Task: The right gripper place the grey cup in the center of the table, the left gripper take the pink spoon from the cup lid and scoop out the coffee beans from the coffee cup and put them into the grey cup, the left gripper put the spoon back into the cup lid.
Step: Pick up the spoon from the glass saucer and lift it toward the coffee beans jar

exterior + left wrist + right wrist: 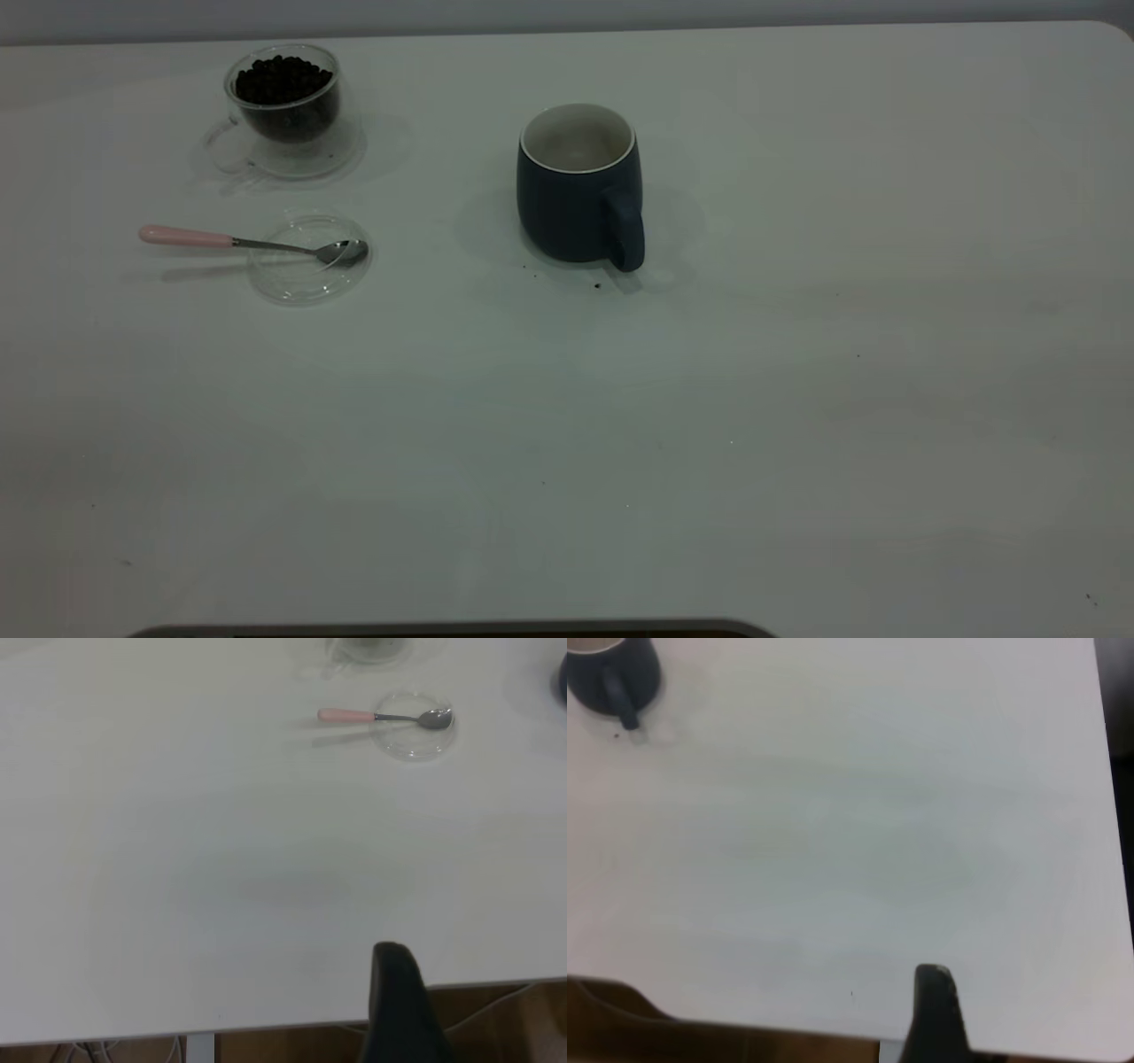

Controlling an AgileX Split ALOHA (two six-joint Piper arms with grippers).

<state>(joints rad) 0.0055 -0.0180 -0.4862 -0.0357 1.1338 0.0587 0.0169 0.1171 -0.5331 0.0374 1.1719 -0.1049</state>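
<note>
You are seeing both arms hanging back over the near table (797,425) edge; only 1 dark finger (403,1010) of the left gripper and 1 finger (935,1014) of the right are showing, so I cannot tell their state. The mug (578,188) is standing upper centre, the spoon (257,241) lying across the lid (306,275) at upper left, below the cup (283,102) of beans (282,80).

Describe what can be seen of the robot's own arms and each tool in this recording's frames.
Very little shows. The exterior view has no arm in it. In the left wrist view, the left tool appears only as one matte black finger with a rounded tip. In the right wrist view, the right tool is likewise a single narrow black finger with a slight sheen at its tip. No markings show on either.
</note>
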